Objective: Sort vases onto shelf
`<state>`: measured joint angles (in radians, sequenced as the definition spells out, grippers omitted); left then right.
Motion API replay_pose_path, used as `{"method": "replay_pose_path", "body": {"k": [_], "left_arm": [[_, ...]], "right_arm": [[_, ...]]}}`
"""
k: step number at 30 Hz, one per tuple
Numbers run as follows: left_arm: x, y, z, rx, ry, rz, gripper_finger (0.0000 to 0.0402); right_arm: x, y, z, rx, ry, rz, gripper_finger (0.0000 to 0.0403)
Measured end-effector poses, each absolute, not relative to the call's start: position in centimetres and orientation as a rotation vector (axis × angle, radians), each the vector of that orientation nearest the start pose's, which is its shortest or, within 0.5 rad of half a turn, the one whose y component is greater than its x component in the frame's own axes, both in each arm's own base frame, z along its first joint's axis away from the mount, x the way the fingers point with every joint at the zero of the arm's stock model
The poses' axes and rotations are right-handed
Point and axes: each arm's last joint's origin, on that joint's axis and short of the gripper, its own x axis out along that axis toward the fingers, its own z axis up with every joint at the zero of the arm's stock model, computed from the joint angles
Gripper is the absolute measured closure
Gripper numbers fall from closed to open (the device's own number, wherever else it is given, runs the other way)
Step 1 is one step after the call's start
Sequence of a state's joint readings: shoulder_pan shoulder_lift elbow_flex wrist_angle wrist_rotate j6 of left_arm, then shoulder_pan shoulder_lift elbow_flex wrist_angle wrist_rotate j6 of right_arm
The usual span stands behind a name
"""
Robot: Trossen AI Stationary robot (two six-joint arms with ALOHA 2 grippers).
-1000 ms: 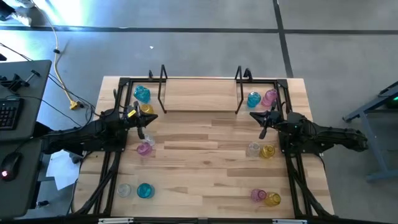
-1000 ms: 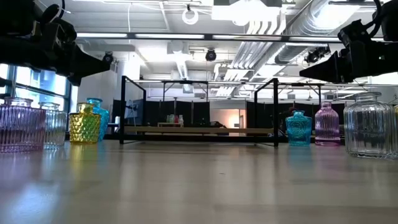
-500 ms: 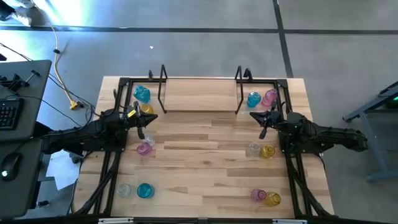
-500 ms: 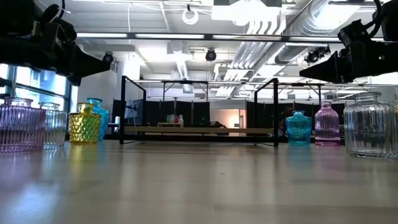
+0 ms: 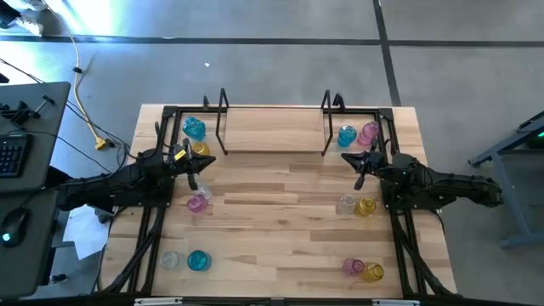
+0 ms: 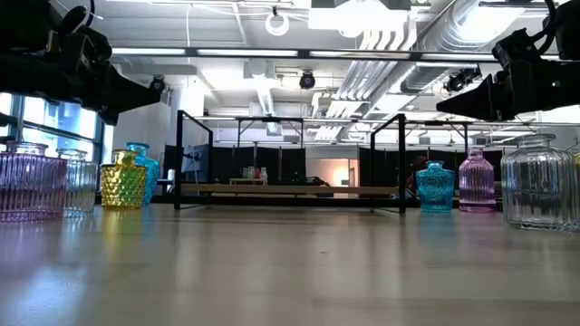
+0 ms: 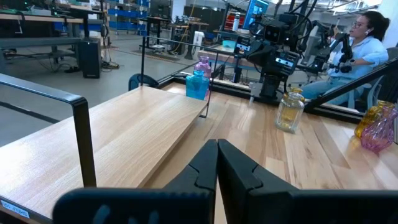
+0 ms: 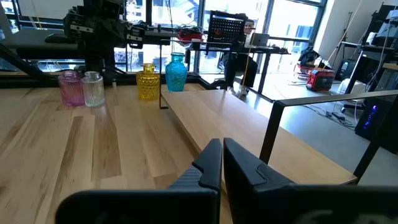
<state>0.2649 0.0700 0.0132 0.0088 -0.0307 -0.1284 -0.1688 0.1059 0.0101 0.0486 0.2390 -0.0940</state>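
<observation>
The shelf (image 5: 272,129) is a black thin-frame rack with a wooden board, standing at the table's far middle (image 6: 290,190). Vases stand in pairs around it. Far left are a teal vase (image 5: 194,128) and a yellow vase (image 5: 201,149). Far right are a teal vase (image 5: 346,135) and a pink vase (image 5: 368,132). Others stand upright nearer: pink (image 5: 198,203), clear (image 5: 345,204), yellow (image 5: 365,206). My left gripper (image 5: 204,161) hovers shut off the shelf's left end (image 7: 217,155). My right gripper (image 5: 350,160) hovers shut off its right end (image 8: 222,155).
A clear vase (image 5: 170,260) and a teal vase (image 5: 198,260) stand at the near left. A pink vase (image 5: 353,267) and a yellow vase (image 5: 372,272) stand at the near right. Black rails (image 5: 161,204) edge the table. A seated person (image 7: 360,43) is beyond the right side.
</observation>
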Motion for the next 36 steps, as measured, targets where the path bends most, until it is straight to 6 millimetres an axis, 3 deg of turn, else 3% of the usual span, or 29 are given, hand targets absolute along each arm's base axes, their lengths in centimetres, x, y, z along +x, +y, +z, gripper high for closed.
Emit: {"method": "replay_pose_path", "body": {"k": [8,17,24,36], "left_arm": [[9.8,2.7,16.3,-0.143,0.028,0.298,0.0401],[9.8,2.7,16.6,-0.283,-0.02,0.296,0.0401],[9.7,2.1,18.8,-0.216,-0.191,0.045,0.0401],[11.5,1.5,22.4,-0.158,-0.094,-0.061,0.0401]], "right_arm": [[10.0,-2.4,16.3,-0.094,0.067,-0.405,0.0403],[10.0,-2.4,16.3,-0.094,0.067,-0.405,0.0403],[10.0,-2.4,16.3,-0.094,0.067,-0.405,0.0403],[10.0,-2.4,16.3,-0.094,0.067,-0.405,0.0403]]}}
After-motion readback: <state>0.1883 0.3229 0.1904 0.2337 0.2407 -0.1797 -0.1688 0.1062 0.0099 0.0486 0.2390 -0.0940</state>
